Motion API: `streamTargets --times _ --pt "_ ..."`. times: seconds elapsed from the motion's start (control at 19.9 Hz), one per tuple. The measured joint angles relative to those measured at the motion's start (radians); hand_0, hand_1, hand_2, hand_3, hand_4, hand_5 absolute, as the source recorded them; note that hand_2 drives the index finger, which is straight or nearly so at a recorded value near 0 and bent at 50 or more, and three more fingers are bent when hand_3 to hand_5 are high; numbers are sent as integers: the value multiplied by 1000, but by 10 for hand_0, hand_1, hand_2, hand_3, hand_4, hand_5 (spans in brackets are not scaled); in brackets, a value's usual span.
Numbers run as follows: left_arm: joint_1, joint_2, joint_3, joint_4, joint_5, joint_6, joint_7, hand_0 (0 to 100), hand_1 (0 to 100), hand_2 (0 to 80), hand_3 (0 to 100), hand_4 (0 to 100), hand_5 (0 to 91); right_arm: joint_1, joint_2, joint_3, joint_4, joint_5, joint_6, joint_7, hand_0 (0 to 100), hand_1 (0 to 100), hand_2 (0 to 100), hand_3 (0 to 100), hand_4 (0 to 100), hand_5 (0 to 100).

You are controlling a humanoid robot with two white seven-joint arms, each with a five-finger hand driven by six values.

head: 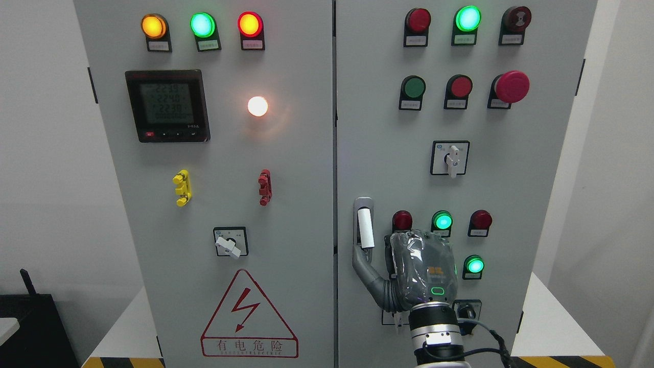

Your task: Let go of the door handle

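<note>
- Right hand [409, 268] is nearest the camera in the head view, rising from the bottom edge right of the middle on a silver-and-black wrist, its back turned to the lens under a clear wrap.
- Its thumb [364, 268] stretches out to the left and up, its tip just below the lower end of the door handle [365, 229]; whether the two touch or stay slightly apart is hard to tell.
- Most of the fingers lie behind the back of the hand, so their curl is hidden; nothing shows as gripped, and the hand reads as released, with the handle standing free of it.
- White and upright in its grey recess, the door handle sits on the right cabinet door [536, 204], close to the centre seam, left of a dark red lamp [402, 220].
- A black cable [485, 335] loops off the wrist to the right and runs out at the bottom edge.
- A panel fitting low on the right door is mostly covered by the wrist, so it cannot be identified.
- Small label plates under the lamps are too fine to read.
- Left cabinet door [214, 306] carries a digital meter [167, 105], a rotary switch [230, 243] and a red warning triangle [249, 317].
</note>
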Motion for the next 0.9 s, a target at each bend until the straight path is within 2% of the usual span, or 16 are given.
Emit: streamTargets --times 0.9 --pt "0 0 0 0 0 0 0 120 389 0 0 0 0 5 -2 -14 -12 0 0 -2 442 104 1000 1000 984 934"
